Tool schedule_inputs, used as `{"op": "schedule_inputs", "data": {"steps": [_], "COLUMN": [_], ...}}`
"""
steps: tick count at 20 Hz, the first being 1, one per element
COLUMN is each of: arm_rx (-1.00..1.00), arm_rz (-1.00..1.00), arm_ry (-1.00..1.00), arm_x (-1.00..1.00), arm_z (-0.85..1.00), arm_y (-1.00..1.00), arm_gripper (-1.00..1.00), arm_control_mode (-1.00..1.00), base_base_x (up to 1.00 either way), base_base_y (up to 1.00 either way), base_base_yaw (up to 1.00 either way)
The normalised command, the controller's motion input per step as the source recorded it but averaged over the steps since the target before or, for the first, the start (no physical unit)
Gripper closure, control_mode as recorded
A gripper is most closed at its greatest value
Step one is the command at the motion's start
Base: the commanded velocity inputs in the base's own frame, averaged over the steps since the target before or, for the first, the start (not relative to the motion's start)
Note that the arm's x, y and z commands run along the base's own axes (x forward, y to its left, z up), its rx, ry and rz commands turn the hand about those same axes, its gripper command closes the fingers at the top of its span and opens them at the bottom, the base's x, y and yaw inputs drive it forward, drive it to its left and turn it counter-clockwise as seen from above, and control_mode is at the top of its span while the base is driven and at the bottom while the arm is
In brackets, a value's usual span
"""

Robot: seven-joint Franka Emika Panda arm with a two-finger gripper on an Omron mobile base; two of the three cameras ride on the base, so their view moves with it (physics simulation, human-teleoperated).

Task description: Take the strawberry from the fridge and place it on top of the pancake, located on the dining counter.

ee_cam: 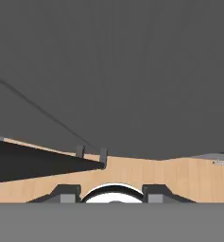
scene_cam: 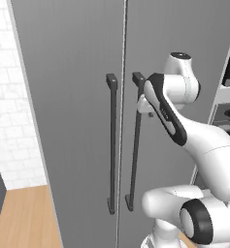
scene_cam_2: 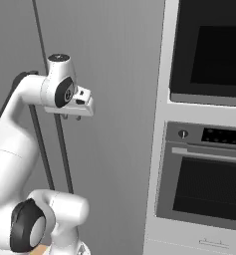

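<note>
Here, the grey fridge [scene_cam: 73, 97] stands shut, its two doors meeting at a thin centre seam, with two dark vertical bar handles [scene_cam: 111, 145] close on either side. The gripper [scene_cam_2: 71, 117] hangs near the top of the right handle; its jaws are apart. Two black wall ovens [scene_cam_2: 209, 129] stack just right of the fridge edge, and wood floor [scene_cam: 24, 218] lies open to its left.

Oven [scene_cam_2: 209, 149] stands right of the fridge [scene_cam: 73, 121], seemingly flush.

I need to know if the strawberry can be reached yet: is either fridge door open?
No: in the left base view both doors of the fridge sit flush, their dark handles side by side along the closed centre seam.
</note>
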Motion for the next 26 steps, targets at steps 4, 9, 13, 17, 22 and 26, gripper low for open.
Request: {"op": "schedule_inputs", "data": {"steps": [4, 9, 13, 17, 22, 26], "arm_rx": [-0.01, 0.00, -0.04, -0.07, -0.03, 0.00], "arm_rz": [0.00, 0.00, 0.00, 0.00, -0.01, 0.00], "arm_ry": [-0.13, -0.27, -0.23, -0.24, -0.23, -0.24], "arm_x": [-0.44, -0.83, -0.77, -0.73, -0.51, -0.51], "arm_z": [0.00, 0.04, 0.00, 0.00, 0.07, 0.27], "arm_y": [0.00, 0.00, 0.00, 0.00, 0.00, 0.00], "arm_gripper": [-1.00, -1.00, -1.00, -1.00, -1.00, -1.00], "arm_control_mode": [-1.00, -1.00, -1.00, -1.00, -1.00, -1.00], "base_base_x": [0.00, 0.00, 0.00, 0.00, 0.00, 0.00], "base_base_y": [0.00, 0.00, 0.00, 0.00, 0.00, 0.00], "base_base_yaw": [0.00, 0.00, 0.00, 0.00, 0.00, 0.00]}}
